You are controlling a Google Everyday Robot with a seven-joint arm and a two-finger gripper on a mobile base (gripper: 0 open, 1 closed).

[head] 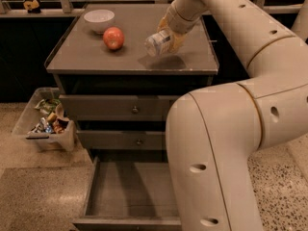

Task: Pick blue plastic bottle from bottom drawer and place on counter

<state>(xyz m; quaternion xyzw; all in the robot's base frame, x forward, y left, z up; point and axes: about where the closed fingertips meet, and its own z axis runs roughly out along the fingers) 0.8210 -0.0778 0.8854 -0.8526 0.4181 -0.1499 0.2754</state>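
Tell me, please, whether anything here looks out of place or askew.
The bottom drawer hangs wide open. The gripper holds the blue plastic bottle tilted on its side over the counter. Nothing looks spilled.

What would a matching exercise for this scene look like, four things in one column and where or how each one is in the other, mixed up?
Column one:
1. blue plastic bottle
2. apple
3. white bowl
4. bottom drawer

Column two:
A. pulled open, near the floor
B. sitting at the back left of the counter
C. gripped, tilted, in the end effector just above the counter's front, right of centre
D. resting on the counter, just in front of the bowl

Pairs: 1-C, 2-D, 3-B, 4-A
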